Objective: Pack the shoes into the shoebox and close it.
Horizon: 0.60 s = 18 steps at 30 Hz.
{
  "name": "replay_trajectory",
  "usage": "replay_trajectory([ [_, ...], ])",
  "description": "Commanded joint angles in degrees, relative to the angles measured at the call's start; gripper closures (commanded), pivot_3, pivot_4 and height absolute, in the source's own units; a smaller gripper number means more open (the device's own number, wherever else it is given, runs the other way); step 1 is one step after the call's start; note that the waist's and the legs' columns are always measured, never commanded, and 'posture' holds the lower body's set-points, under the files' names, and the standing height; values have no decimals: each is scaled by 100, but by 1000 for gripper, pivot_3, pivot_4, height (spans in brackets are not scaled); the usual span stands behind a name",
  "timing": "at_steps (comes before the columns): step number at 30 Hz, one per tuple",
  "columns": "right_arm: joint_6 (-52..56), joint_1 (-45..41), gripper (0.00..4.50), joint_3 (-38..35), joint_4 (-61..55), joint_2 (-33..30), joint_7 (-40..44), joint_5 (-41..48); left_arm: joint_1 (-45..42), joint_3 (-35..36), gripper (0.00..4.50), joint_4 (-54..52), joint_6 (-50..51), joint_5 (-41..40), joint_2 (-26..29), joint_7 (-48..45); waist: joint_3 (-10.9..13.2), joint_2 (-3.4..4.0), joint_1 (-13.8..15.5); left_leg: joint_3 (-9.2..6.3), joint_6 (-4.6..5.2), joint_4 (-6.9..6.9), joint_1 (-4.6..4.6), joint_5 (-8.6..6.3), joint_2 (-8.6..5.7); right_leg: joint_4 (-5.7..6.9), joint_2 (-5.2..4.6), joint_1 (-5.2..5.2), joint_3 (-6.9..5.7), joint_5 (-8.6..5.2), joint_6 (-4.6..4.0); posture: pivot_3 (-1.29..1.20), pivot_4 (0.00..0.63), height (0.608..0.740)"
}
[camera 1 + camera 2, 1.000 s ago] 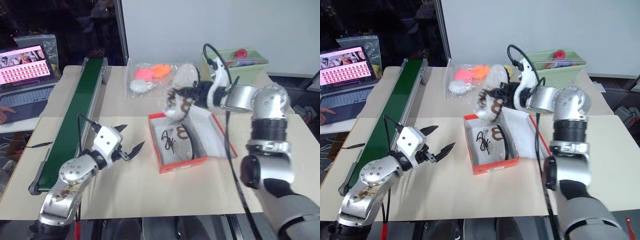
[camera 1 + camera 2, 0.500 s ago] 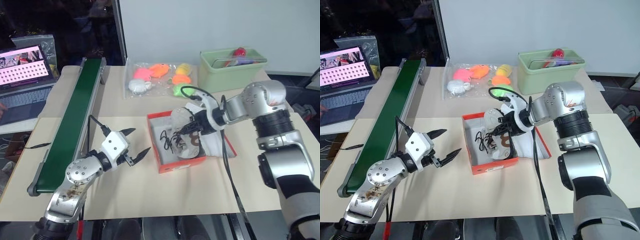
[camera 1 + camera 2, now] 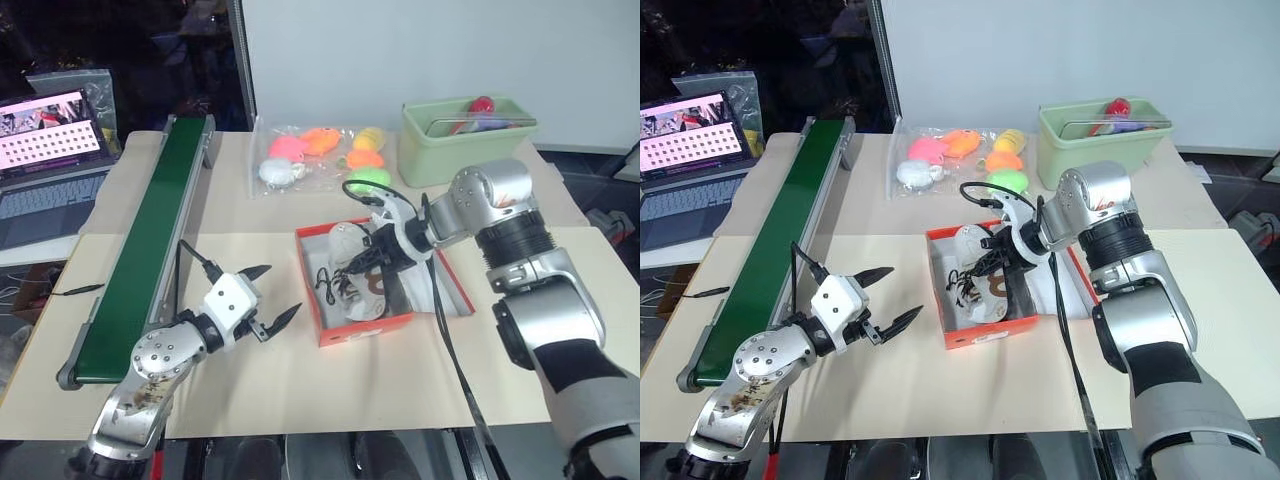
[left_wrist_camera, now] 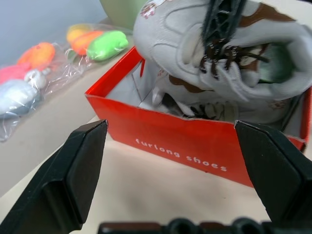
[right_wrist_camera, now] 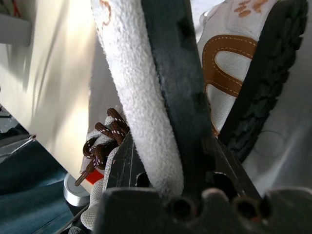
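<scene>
The right gripper (image 3: 372, 254) grasps a cream-white sneaker with dark laces (image 3: 350, 262), low over the orange-red cardboard shoebox (image 3: 372, 326) mid-desk, where its twin (image 5: 243, 53) lies. It may snag on that shoe. The left gripper (image 3: 268, 300) waits released, left of the box. The right wrist view shows the pinch; the left wrist view shows the box's front wall.

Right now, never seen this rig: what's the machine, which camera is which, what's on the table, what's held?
It is a humanoid robot with two arms, each ending in a two-finger gripper. The two wide pictures come from its head; the close-ups come from wrist cameras. The right gripper is shut on a cream sneaker, over the open orange-red shoebox, where the other sneaker lies. The left gripper is open, holding nothing. Also on the table: a green conveyor belt, bagged soft toys and a pale green bin.
</scene>
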Motion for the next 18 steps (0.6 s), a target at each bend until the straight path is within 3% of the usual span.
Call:
replay_trajectory([
  [1, -555, -221, 3694, 222, 134, -266, 449, -429, -64, -1, 55, -215, -75, 13, -47, 53, 0, 0, 3, 0, 0, 0, 0, 0, 0, 0, 0, 0, 0, 0, 0, 0, 150, 729],
  [10, -606, -441, 3694, 345, 135, -567, 1159, -874, -156, -39, 55, -147, -93, 20, -119, 10, 0, 0, -18, 1, 0, 2, 2, 0, 1, 10, 0, -3, 1, 0, 0, 0, 150, 729],
  [18, -128, -669, 3694, 144, -258, -581, 1236, -840, -260, -83, 55, -34, -137, 33, -161, -39, 0, 0, -3, 0, 0, 1, -4, 0, 0, 14, -1, -11, 1, 0, -1, 0, 150, 729],
])
